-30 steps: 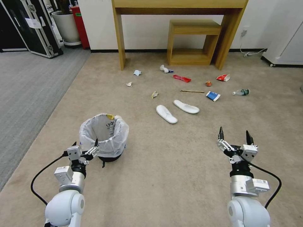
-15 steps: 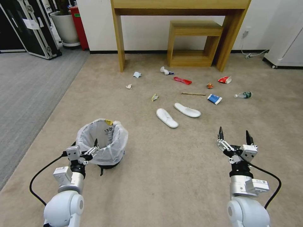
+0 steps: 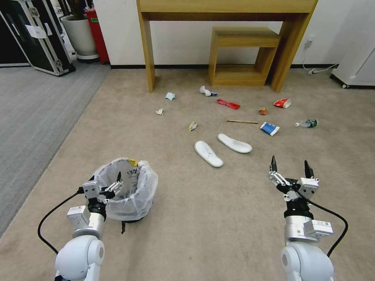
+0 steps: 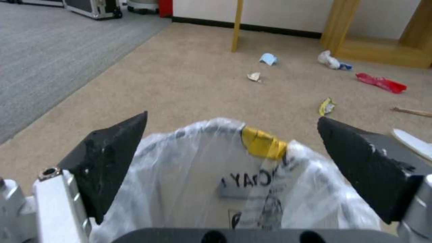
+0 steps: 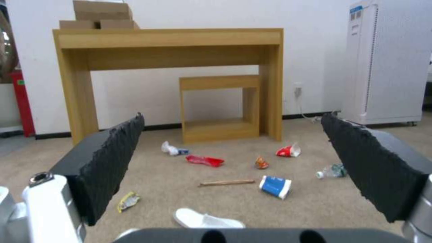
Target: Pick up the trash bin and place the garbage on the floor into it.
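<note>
Your left gripper [image 3: 105, 182] hangs with its jaws spread wide at the near rim of the trash bin [image 3: 129, 195], which stands on the carpet [image 3: 203, 218] at your front left, its white bag folded over the rim; the jaws grip nothing. Your right gripper [image 3: 291, 168] is held out over bare carpet at your front right, jaws likewise wide apart and empty. The garbage lies well ahead near the wooden table [image 3: 226, 8]: two white slippers [image 3: 222, 147], a wooden stick [image 3: 242, 121], a blue-white carton [image 3: 270, 128], a red wrapper [image 3: 228, 104] and a clear bottle [image 3: 308, 123].

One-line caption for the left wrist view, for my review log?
Open left gripper poised above the near rim of the bag-lined trash bin, with litter scattered on the beige carpet beyond.
</note>
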